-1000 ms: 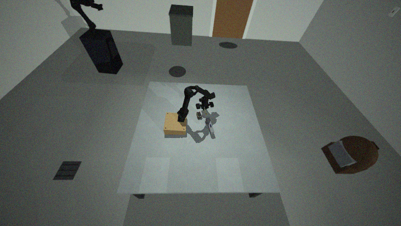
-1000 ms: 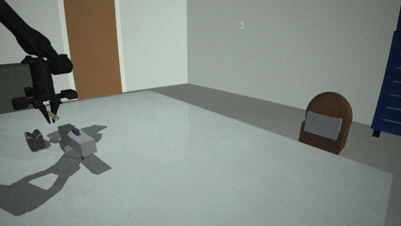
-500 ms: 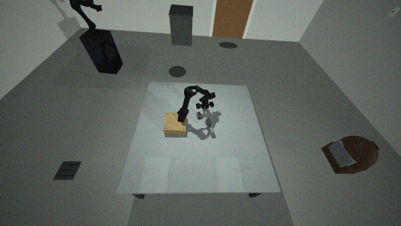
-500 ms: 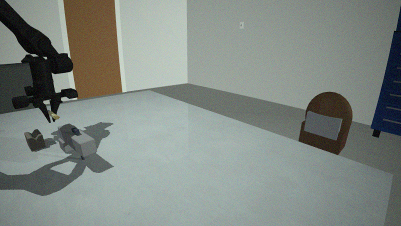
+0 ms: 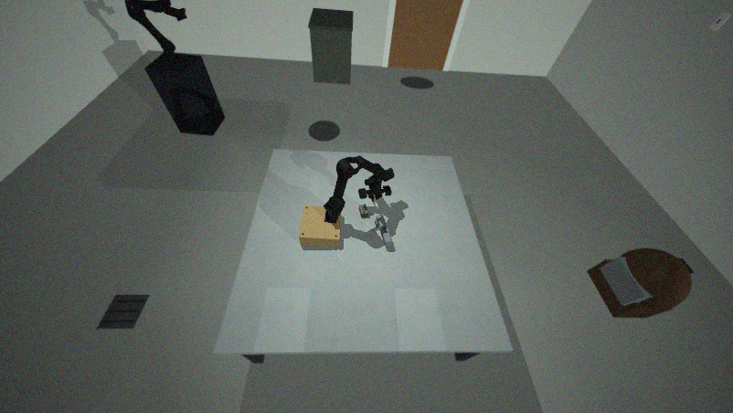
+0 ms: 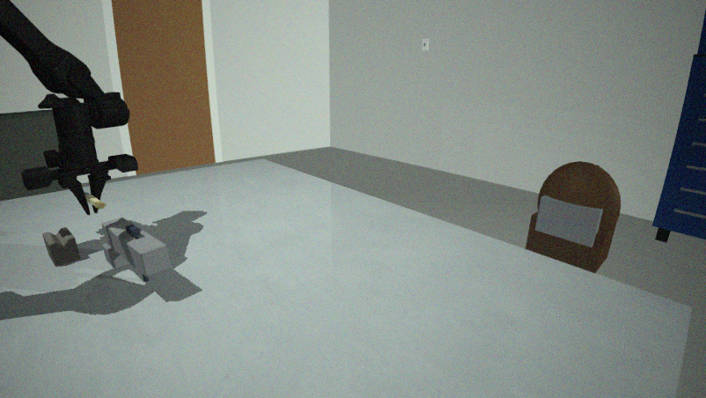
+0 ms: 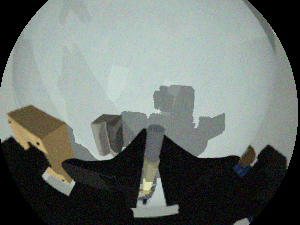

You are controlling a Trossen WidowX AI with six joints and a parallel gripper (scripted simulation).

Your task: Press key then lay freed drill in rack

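My gripper [image 5: 375,199] [image 6: 92,212] [image 7: 149,132] is shut on the drill [image 6: 98,202] [image 7: 152,154], a thin rod with a grey part and a yellow part. It holds the drill in the air, clear of the block. The pale grey block [image 5: 388,243] [image 6: 156,258] stands on the table below the gripper, with the dark blue key [image 6: 133,231] on its top. How far down the key sits is too small to tell. The rack [image 5: 364,210] [image 6: 65,251] [image 7: 107,135], a small brown-grey piece with a notched top, stands beside the block; no drill lies in its notch.
The arm's wooden base box [image 5: 319,226] [image 7: 52,131] stands on the pale table [image 5: 359,318] [image 6: 395,296], to the left of the rack in the top view. A brown chair [image 5: 662,281] [image 6: 578,185] stands off the table's right side. The arm's shadow falls around the block.
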